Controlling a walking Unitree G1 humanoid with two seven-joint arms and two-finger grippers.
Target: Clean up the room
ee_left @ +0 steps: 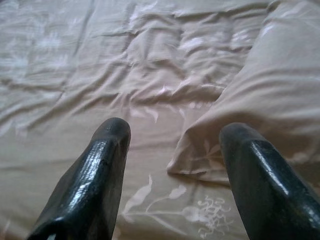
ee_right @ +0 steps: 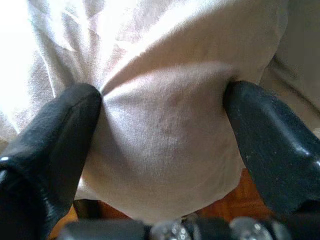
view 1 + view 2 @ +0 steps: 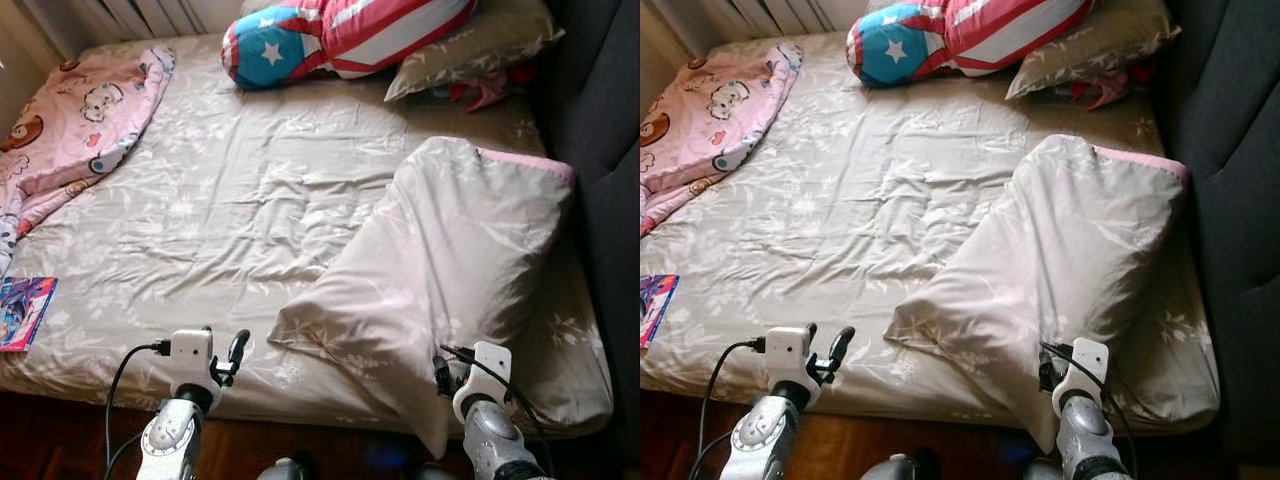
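A pillow in a loose beige floral pillowcase (image 3: 450, 250) lies on the right half of the bed (image 3: 200, 230), and one corner hangs past the front edge. My right gripper (image 2: 162, 107) is at that hanging corner, open, with a bulge of the pillowcase cloth (image 2: 165, 145) pushed in between its two fingers. My left gripper (image 3: 225, 352) hovers open over the bed's front edge, left of the pillowcase's tip (image 1: 200, 160); nothing sits between its fingers (image 1: 95, 175).
A pink cartoon blanket (image 3: 80, 120) is bunched at the far left. A stars-and-stripes cushion (image 3: 330, 35) and a beige pillow (image 3: 470, 45) lie at the head. A colourful book (image 3: 22, 310) rests at the left edge. A dark headboard (image 3: 605, 120) borders the right.
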